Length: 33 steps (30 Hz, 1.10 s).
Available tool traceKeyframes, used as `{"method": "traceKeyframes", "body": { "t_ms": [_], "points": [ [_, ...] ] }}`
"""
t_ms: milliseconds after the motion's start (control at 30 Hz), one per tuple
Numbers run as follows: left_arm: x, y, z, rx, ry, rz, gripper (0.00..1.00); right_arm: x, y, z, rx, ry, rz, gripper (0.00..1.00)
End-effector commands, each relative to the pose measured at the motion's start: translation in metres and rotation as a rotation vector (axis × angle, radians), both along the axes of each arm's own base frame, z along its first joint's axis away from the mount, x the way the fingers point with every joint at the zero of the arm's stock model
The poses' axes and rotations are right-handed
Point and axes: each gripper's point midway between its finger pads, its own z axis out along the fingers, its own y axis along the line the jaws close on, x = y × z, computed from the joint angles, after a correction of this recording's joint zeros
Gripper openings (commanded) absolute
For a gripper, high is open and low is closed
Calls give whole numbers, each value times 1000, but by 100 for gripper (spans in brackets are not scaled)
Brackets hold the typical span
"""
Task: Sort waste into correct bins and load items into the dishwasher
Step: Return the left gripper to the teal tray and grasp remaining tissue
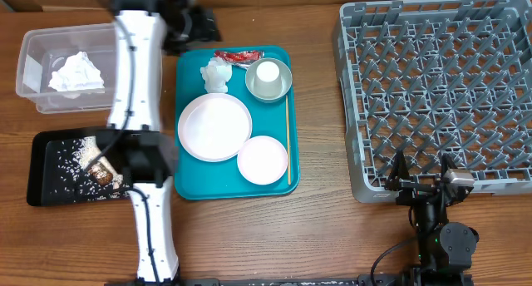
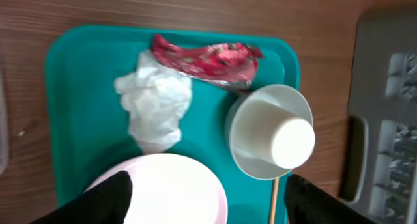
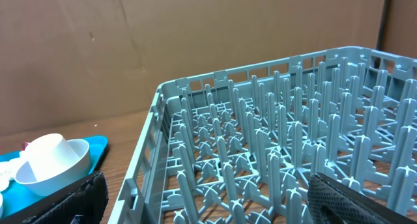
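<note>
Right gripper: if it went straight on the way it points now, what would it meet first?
The dish rack: the open right gripper faces its upright pegs, with nothing between. Whether it would meet the near rim or the pegs first is unclear from depth.

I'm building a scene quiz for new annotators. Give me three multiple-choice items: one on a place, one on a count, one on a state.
1. Where is the white cup? A. in the black tray B. upturned in the grey bowl C. in the clear tub
2. How many crumpled napkins lie on the teal tray? A. three B. two C. one
3. The dish rack is: A. empty B. holding one plate C. full
Key: 1 B, the cup's narrow end points up inside the bowl; 2 C, a single wad lies by the red wrapper; 3 A, only bare pegs show.
</note>
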Motion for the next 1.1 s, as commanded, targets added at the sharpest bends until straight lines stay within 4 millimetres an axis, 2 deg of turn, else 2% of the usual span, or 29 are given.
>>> {"method": "traceKeyframes", "body": {
  "t_ms": [0, 133, 433, 600, 767, 1067],
  "points": [
    [1, 8, -2, 217, -30, 30, 71, 0, 0, -1, 0, -5, 3, 100],
    [4, 4, -23, 269, -1, 43, 69, 0, 0, -1, 0, -5, 3, 100],
    [4, 15, -100, 297, 160, 45, 68, 0, 0, -1, 0, -5, 3, 100],
    [4, 20, -136, 305, 221, 50, 68, 0, 0, -1, 0, -5, 3, 100],
    [5, 21, -155, 309, 243, 49, 64, 0, 0, -1, 0, -5, 3, 100],
    [13, 20, -165, 305, 223, 52, 54, 0, 0, -1, 0, -5, 3, 100]
  ]
}}
